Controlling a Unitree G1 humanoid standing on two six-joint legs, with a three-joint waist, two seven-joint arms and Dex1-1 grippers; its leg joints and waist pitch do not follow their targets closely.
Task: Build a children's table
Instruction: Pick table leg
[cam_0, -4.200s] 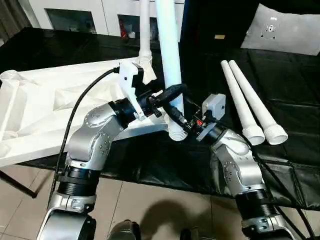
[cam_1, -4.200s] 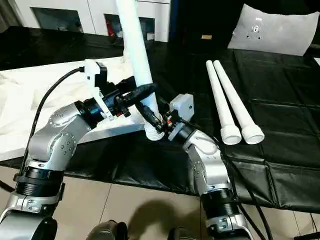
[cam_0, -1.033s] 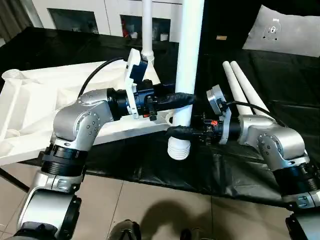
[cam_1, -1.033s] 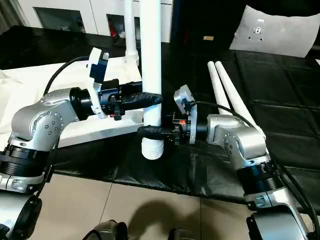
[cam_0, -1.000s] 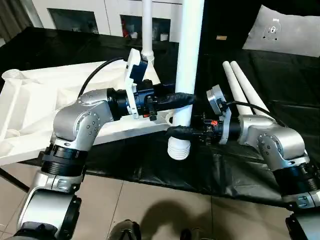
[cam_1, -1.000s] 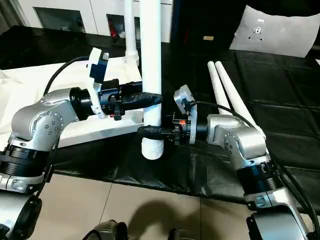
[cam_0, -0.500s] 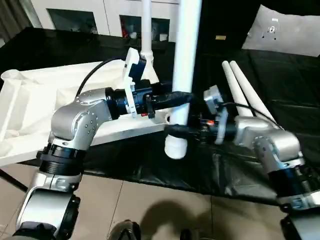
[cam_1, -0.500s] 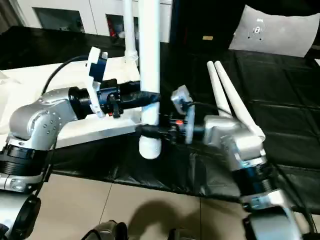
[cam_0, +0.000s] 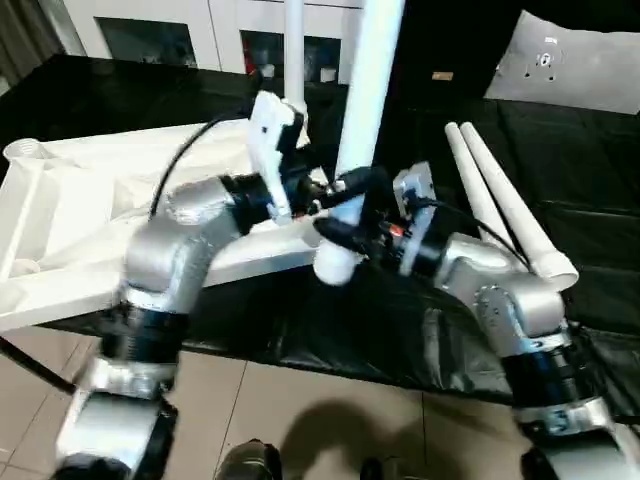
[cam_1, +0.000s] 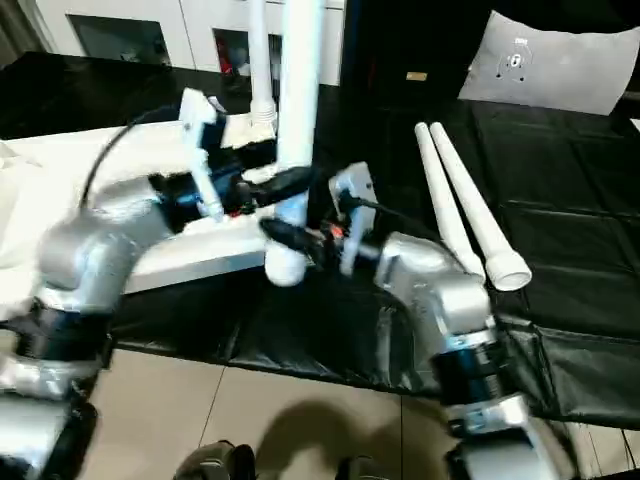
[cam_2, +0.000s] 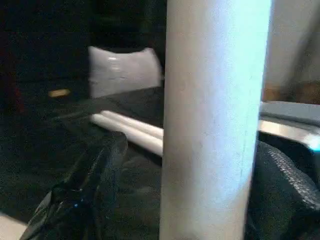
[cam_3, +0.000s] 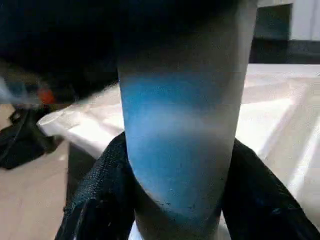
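Right wrist view showed the right gripper (cam_3: 175, 195) clamping the long white plastic leg (cam_3: 180, 125); the left gripper (cam_2: 190, 190) stood wide around it. Seating it in a corner socket of the white ribbed tabletop (cam_0: 70, 215) likely came next.

- The two head views look forward and down over the silver forearms at the black sheet-covered workbench (cam_0: 560, 140); both share the upright white tapered plastic leg (cam_0: 362, 95) near 12 o'clock.
- Each wrist view looks along its own black fingers (cam_3: 95, 200), very near that leg (cam_2: 212, 120).
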